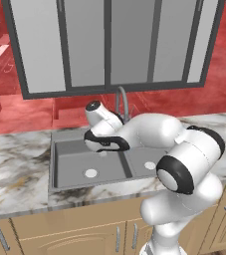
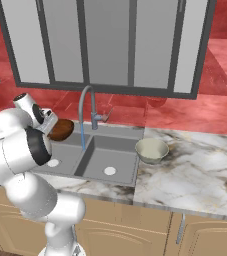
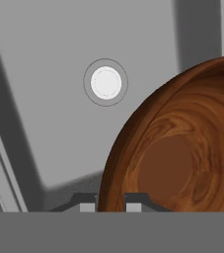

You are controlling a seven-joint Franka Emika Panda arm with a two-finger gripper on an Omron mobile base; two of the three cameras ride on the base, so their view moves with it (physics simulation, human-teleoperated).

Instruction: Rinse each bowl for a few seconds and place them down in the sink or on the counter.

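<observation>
We are holding the reddish-brown bowl (image 2: 61,129) over the left basin of the sink (image 2: 116,150), its rim pinched between our jaws, which are closing on it from either side in the hand view. The faucet (image 2: 86,107) is running a thin stream just at the bowl's 3 o'clock, so the rinse looks underway or about to begin. The pale bowl (image 2: 151,150) is sitting on the tabletop (image 2: 195,165) at the sink's 3 o'clock, untouched, still waiting its turn.
</observation>
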